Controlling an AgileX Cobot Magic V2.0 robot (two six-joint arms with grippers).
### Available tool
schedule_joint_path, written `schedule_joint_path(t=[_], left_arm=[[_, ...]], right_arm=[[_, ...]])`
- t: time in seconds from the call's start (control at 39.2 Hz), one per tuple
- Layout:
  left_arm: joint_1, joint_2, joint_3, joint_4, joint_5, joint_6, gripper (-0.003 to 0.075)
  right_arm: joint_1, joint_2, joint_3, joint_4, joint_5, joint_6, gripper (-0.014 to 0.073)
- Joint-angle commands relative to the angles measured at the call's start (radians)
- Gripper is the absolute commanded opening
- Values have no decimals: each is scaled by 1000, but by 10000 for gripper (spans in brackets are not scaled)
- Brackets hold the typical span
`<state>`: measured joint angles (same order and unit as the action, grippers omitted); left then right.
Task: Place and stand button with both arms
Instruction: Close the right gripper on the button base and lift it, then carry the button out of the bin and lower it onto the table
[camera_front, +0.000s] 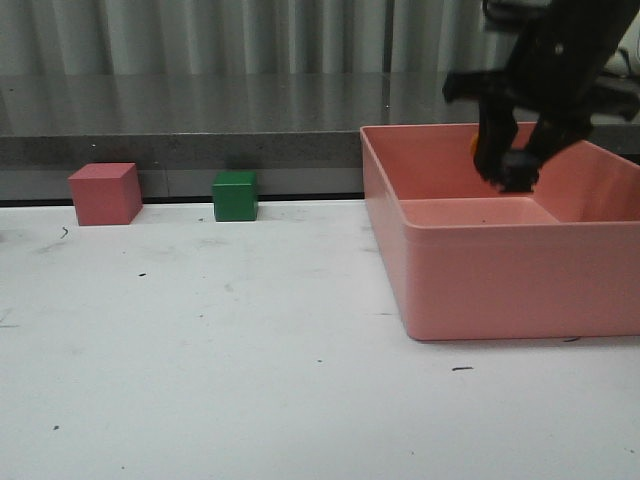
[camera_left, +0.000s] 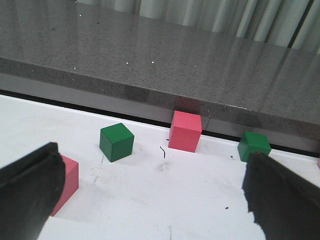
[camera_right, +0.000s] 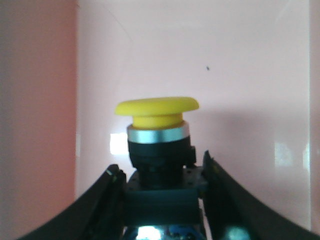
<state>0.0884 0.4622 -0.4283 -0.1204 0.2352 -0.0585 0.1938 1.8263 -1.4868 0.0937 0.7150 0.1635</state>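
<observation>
The button (camera_right: 159, 145) has a yellow mushroom cap, a silver ring, a black neck and a dark base with blue bits. My right gripper (camera_right: 161, 175) is shut on its base, both fingers pressed against the sides. In the front view the right gripper (camera_front: 510, 170) hangs over the back part of the pink bin (camera_front: 480, 290), with only a sliver of the yellow button cap (camera_front: 473, 143) showing beside the fingers. My left gripper (camera_left: 150, 200) is open and empty, well above the white table; the left arm is out of the front view.
A pink cube (camera_front: 104, 193) and a green cube (camera_front: 235, 195) stand at the back of the table by the grey ledge (camera_front: 200, 140). The left wrist view shows green cubes (camera_left: 116, 142) (camera_left: 254, 145) and pink cubes (camera_left: 185, 131) (camera_left: 67, 180) ahead of the fingers.
</observation>
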Motion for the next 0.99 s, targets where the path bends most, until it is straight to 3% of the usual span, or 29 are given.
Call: schedule_joint_path(t=[0.0,0.2,0.46,0.66,0.76,0.97], left_arm=[[-8,13,-28,-3,-82,-2,692],[-8,13,-28,-3,-82,-2,692],[-8,13,-28,-3,-82,-2,692],[-8,13,-28,-3,-82,-2,691],[-8,13,-28,-3,-82,-2,692],[-8,13,-28,-3,-83,-2,692]], right_arm=[[65,-148,-35,18,-71,-1,141],[274,-214,-39,94,-172,-2,141],[551,-102,-179,96,-160,-2,141],[621,78,-363,93,-45,14,141],[621,151,-394,1,-25,152,141],[621,255,-400,-307,-5,529,141]])
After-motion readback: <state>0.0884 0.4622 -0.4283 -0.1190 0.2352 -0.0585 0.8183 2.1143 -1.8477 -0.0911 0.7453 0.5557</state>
